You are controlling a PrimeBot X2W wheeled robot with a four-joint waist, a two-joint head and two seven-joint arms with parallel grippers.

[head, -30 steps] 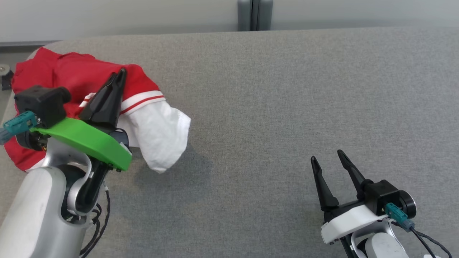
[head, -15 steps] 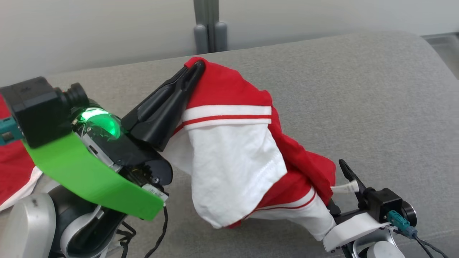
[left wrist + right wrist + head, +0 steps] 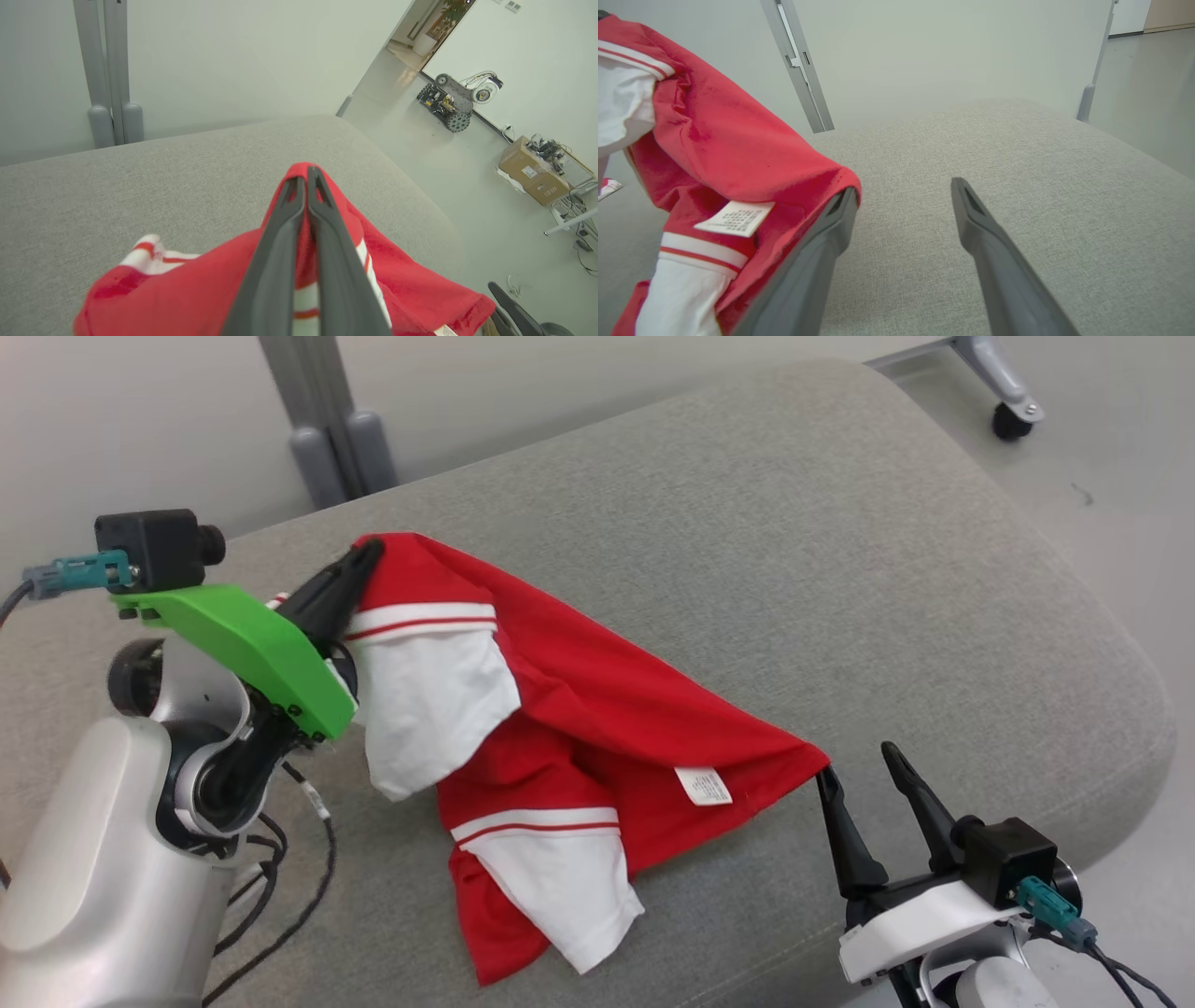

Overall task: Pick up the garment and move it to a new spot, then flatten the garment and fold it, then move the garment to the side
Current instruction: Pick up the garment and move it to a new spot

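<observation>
While the left gripper (image 3: 369,551) pinches one edge of the light, limp red-and-white fabric garment (image 3: 597,700), draped across the grey cloth-covered tabletop (image 3: 794,523), the right gripper (image 3: 854,761) stands spread and empty beside its labelled corner, the likely second hold.

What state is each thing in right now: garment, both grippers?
garment: crumpled, unfolded, one end lifted, the rest trailing on the grey cushion.
left gripper: shut on the garment's raised end.
right gripper: open, holding nothing; garment corner lies against one finger.
care label: exposed.
</observation>
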